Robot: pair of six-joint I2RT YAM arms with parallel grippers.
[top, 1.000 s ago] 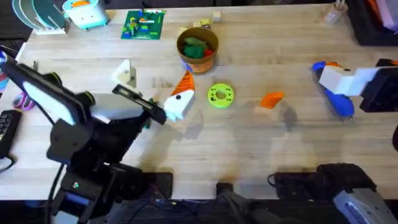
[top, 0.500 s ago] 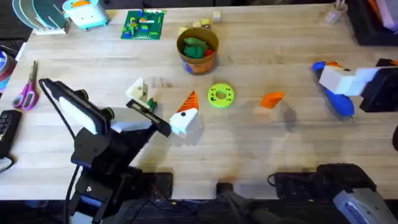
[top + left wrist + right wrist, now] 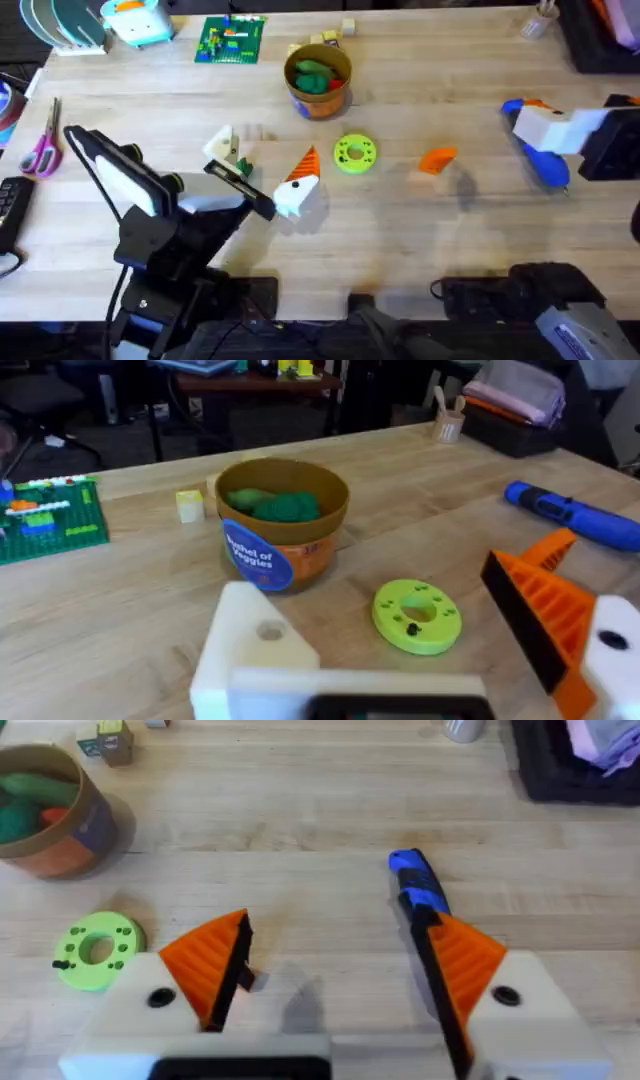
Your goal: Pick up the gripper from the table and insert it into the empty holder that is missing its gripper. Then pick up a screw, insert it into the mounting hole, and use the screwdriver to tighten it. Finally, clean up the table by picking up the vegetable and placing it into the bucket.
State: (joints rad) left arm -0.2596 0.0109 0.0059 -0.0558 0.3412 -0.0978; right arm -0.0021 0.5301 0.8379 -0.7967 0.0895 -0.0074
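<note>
Loose orange ribbed gripper (image 3: pixel 436 160) lies flat mid-table, right of lime disc (image 3: pixel 354 154). Left gripper (image 3: pixel 262 173) spread wide; right gripper (image 3: pixel 330 985) wide, above blue screwdriver (image 3: pixel 416 888).

Lime-green ring disc (image 3: pixel 354 154) sits mid-surface. Green brick baseplate (image 3: pixel 231 40) at the far edge, pink-handled scissors (image 3: pixel 42 148) off left.

Light plank-grain wooden surface (image 3: pixel 470 230), evenly lit from above, soft shadows. Behind its far edge in the left wrist view: dark floor (image 3: pixel 120 435), a dim second table (image 3: pixel 250 380) with dark legs, possibly a chair (image 3: pixel 30 400) at far left, too blurred to be sure. A dark bin (image 3: pixel 520 425) with pink cloth sits at the far corner.
</note>
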